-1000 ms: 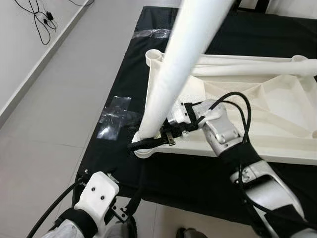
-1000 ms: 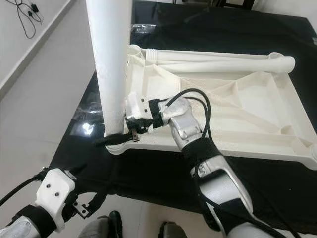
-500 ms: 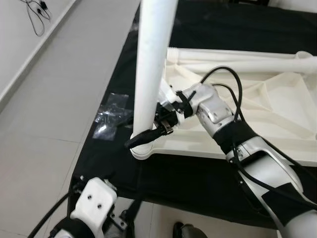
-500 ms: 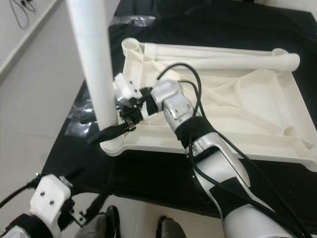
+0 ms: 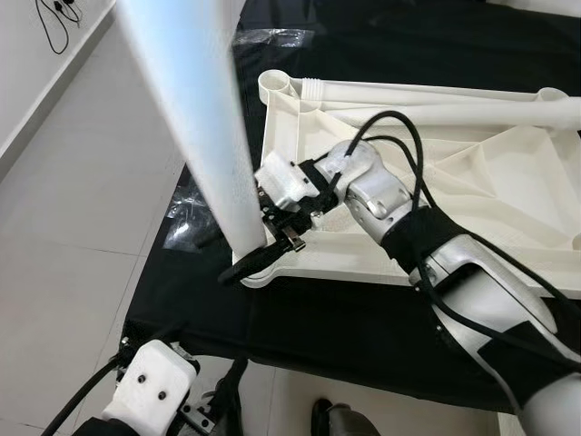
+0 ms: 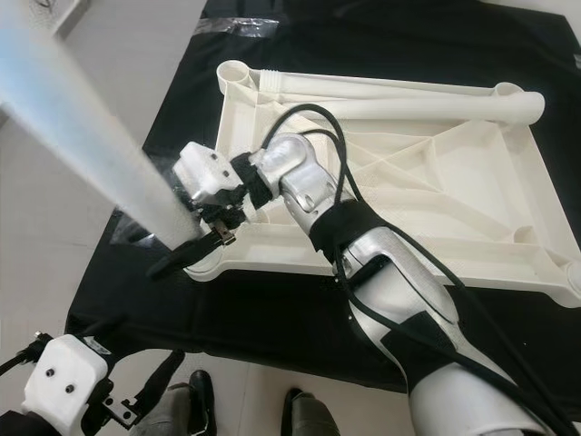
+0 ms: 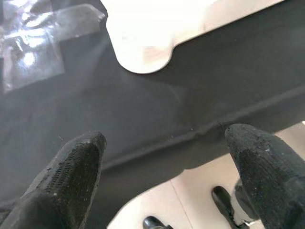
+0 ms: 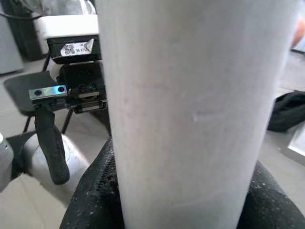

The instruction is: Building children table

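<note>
White table leg [image 5: 195,118] is sitting clamped in my right gripper [image 5: 259,259], probably steering it into the tabletop's [image 5: 508,191] corner socket, left gripper [image 7: 162,162] gaping idle.

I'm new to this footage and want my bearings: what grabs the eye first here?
A thick white table leg slants up from the near left corner of the upturned white tabletop on a black mat. The right gripper clasps the leg's base, and the left gripper hangs open below.
</note>
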Controlling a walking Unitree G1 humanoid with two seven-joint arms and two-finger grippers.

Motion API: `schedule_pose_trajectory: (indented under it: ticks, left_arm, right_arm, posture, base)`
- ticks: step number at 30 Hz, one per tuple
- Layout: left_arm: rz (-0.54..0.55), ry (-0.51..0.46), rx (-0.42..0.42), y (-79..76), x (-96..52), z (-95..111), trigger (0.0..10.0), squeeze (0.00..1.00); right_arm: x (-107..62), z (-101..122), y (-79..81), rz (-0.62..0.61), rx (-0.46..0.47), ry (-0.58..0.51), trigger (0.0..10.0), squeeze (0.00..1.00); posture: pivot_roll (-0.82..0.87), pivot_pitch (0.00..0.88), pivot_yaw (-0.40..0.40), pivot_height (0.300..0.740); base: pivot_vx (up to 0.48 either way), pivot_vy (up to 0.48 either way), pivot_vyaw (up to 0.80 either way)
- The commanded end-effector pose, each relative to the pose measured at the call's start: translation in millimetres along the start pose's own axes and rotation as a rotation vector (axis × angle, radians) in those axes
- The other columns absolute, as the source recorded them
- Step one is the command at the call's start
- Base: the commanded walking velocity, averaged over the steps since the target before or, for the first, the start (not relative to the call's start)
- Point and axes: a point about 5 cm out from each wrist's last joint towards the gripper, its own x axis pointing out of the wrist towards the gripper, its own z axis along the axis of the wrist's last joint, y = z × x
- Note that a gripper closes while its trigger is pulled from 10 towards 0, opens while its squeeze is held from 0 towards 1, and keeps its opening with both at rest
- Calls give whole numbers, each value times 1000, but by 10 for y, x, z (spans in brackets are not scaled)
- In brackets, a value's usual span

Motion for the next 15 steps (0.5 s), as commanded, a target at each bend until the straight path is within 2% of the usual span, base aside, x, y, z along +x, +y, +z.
schedule_pose_trajectory:
  ticks: [1, 3, 5, 9, 11, 15]
  left_arm:
    - [-12, 6, -20, -23, -28, -7, 10000, 0]
    - [-11, 4, -28, -29, -36, -9, 10000, 0]
    - [-8, -1, -46, -46, -45, -10, 10000, 0]
    - [-6, -2, -48, -48, -43, -10, 10000, 0]
    - [-3, -1, -48, -50, -33, -9, 10000, 0]
    - [0, -1, -52, -48, -12, -4, 10000, 0]
  right_arm:
    - [61, -297, 146, 53, 123, 73, 10000, 0]
    - [68, -272, 118, 60, 127, 77, 10000, 0]
    - [78, -212, 15, 24, 132, 42, 10000, 0]
    - [76, -199, -13, 2, 135, 17, 10000, 0]
    - [52, -187, -57, -50, 141, -44, 10000, 0]
    - [4, -209, -70, -104, 153, -94, 10000, 0]
  posture:
    - [188, 383, -83, 740]
    - [187, 384, -87, 740]
    - [185, 391, -97, 740]
    - [182, 391, -99, 740]
    - [176, 385, -101, 740]
    - [158, 374, -102, 740]
  base:
    - [0, 0, 0]
    - [0, 0, 0]
    - [0, 0, 0]
    - [0, 0, 0]
    - [0, 0, 0]
    - [0, 0, 0]
